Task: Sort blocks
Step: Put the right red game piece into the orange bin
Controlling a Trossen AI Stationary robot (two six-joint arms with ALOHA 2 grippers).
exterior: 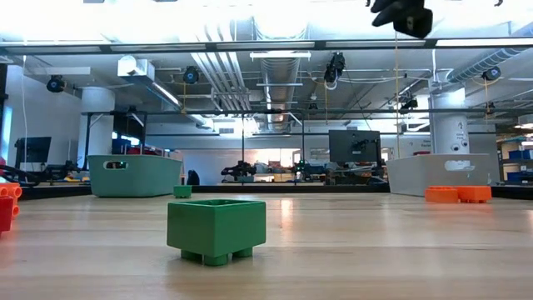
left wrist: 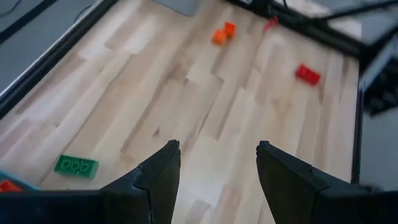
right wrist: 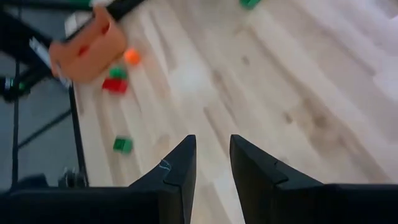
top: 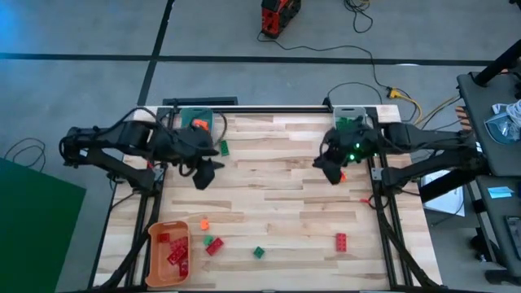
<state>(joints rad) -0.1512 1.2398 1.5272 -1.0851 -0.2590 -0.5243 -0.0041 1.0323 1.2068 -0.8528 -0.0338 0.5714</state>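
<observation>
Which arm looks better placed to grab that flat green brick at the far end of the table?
The left, probably. Its open gripper hangs right beside the flat green brick, and its wrist view shows that brick close by. The right gripper is across the table.

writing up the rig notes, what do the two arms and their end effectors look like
Both arms are dark, nearly black, jointed links with cables along them. The left end effector has two dark, flat, tapering fingers; the right end effector has the same pair. A small green light glows on the right arm near its wrist.
</observation>
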